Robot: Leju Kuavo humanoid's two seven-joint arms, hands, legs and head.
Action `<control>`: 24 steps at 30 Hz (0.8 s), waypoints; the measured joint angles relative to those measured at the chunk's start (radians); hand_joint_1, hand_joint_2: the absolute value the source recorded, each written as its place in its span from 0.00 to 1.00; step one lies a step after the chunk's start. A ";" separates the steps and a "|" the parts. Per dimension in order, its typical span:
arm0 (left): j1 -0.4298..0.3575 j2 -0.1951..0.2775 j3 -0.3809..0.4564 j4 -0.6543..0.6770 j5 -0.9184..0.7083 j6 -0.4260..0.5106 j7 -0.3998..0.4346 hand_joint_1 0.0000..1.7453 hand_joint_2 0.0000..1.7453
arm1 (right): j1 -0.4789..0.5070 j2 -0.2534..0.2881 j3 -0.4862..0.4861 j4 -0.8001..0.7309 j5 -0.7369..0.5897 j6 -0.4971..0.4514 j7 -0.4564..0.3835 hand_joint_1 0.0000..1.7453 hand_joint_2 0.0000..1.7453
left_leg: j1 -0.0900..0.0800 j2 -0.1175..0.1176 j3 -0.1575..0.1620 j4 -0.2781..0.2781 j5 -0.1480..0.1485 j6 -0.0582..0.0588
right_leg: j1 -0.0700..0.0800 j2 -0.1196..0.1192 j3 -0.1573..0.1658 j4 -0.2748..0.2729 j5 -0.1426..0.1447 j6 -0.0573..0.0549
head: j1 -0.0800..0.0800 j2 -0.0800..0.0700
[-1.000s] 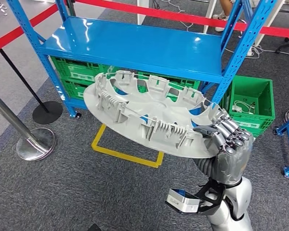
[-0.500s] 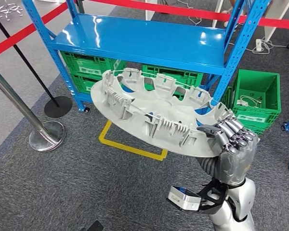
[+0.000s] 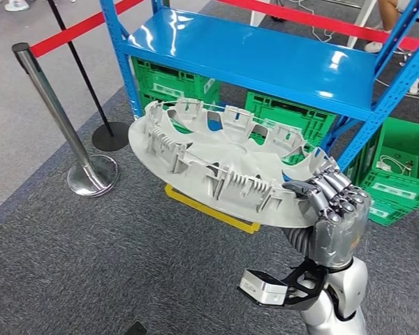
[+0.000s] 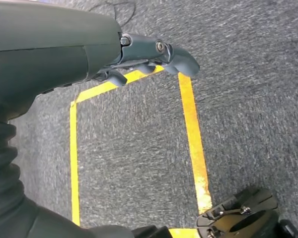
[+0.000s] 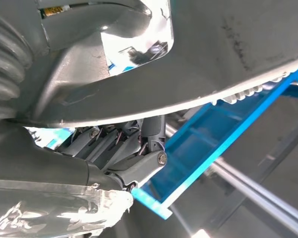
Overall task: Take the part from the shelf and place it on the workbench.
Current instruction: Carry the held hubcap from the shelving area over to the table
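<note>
The part (image 3: pixel 218 164) is a large grey plastic disc with ribbed clips round its rim. It is held roughly level in the air in front of the blue shelf (image 3: pixel 260 59). My right hand (image 3: pixel 334 216) grips its near right rim, fingers curled over the edge. The right wrist view looks at the part's smooth underside (image 5: pixel 222 54), with my right hand's fingers (image 5: pixel 117 148) clamped below it. My left hand (image 4: pixel 102 54) hangs over the grey carpet, its fingers extended and holding nothing.
Green crates (image 3: pixel 170 80) sit under the shelf and another green crate (image 3: pixel 402 174) stands to its right. A chrome stanchion (image 3: pixel 65 125) with a red belt (image 3: pixel 75 29) stands on the left. Yellow floor tape (image 3: pixel 212 209) lies beneath the part.
The whole view has shifted: shelf, crates and stanchion slid right in the picture as the camera turned left. The part stays in my right hand's grip, unchanged.
</note>
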State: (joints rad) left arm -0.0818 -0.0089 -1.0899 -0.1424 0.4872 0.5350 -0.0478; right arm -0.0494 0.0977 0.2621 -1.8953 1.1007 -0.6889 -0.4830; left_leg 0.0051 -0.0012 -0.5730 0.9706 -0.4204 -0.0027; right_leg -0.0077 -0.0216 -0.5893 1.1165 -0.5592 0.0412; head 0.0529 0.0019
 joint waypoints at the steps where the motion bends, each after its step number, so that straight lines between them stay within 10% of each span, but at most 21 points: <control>1: -0.001 0.000 0.000 0.000 0.001 -0.001 0.000 0.00 1.00 | 0.000 0.000 0.000 0.000 0.000 0.000 0.000 1.00 1.00 | -0.001 -0.012 -0.004 0.000 0.003 0.004 | 0.001 0.014 -0.032 0.072 -0.033 -0.001 | 0.000 0.000; 4: 0.001 -0.001 0.000 0.000 0.004 -0.004 0.001 0.00 1.00 | 0.003 0.000 0.000 0.001 0.006 0.000 0.000 1.00 1.00 | -0.005 -0.051 -0.009 0.001 0.007 0.011 | 0.005 0.021 -0.083 0.173 -0.044 -0.009 | 0.000 0.000; 8: 0.002 -0.003 0.000 0.000 0.006 -0.007 0.003 0.00 1.00 | 0.001 0.000 0.000 0.001 0.011 0.000 0.000 1.00 1.00 | -0.005 -0.105 -0.015 0.006 0.014 0.003 | 0.001 0.096 0.022 -0.056 0.079 -0.026 | -0.002 0.000; 10: 0.002 -0.003 0.000 0.000 0.006 -0.008 0.003 0.00 1.00 | 0.000 0.000 0.000 0.000 0.012 0.000 -0.001 1.00 1.00 | 0.001 -0.127 -0.033 0.010 0.023 -0.010 | 0.000 0.123 0.034 -0.090 0.081 -0.026 | -0.004 0.000; 12: 0.005 -0.001 0.000 0.001 0.006 -0.008 0.004 0.00 1.00 | 0.000 0.001 0.000 0.000 0.012 0.000 -0.001 1.00 1.00 | 0.004 -0.138 -0.046 0.011 0.029 -0.024 | 0.001 0.100 0.032 -0.096 0.083 -0.030 | -0.003 0.000; 16: 0.001 0.000 0.000 0.002 0.006 -0.008 0.006 0.00 1.00 | 0.000 0.006 -0.001 0.000 0.011 0.000 -0.001 1.00 1.00 | -0.005 -0.029 -0.122 0.167 -0.064 -0.046 | -0.003 0.037 0.035 -0.108 0.092 -0.045 | -0.022 0.000; 19: -0.004 0.003 0.000 0.002 0.006 -0.008 0.006 0.00 1.00 | 0.001 0.006 -0.001 0.002 0.004 0.000 0.001 1.00 1.00 | -0.003 -0.012 -0.171 0.293 -0.102 -0.052 | -0.001 -0.012 0.033 -0.108 0.092 -0.045 | -0.023 0.000; 24: -0.002 0.004 0.000 0.002 0.007 -0.009 0.007 0.00 1.00 | -0.004 0.006 0.000 0.003 -0.011 0.000 0.012 1.00 1.00 | -0.007 0.017 -0.004 0.017 0.004 -0.038 | 0.006 -0.051 0.029 -0.104 0.092 -0.036 | -0.022 0.000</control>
State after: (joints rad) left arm -0.0837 -0.0046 -1.0899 -0.1400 0.4943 0.5264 -0.0412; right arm -0.0532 0.1036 0.2623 -1.8918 1.0893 -0.6891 -0.4706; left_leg -0.0017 0.0162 -0.5773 0.9878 -0.4163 -0.0404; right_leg -0.0022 -0.0730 -0.5601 1.0123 -0.4672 0.0056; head 0.0310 0.0019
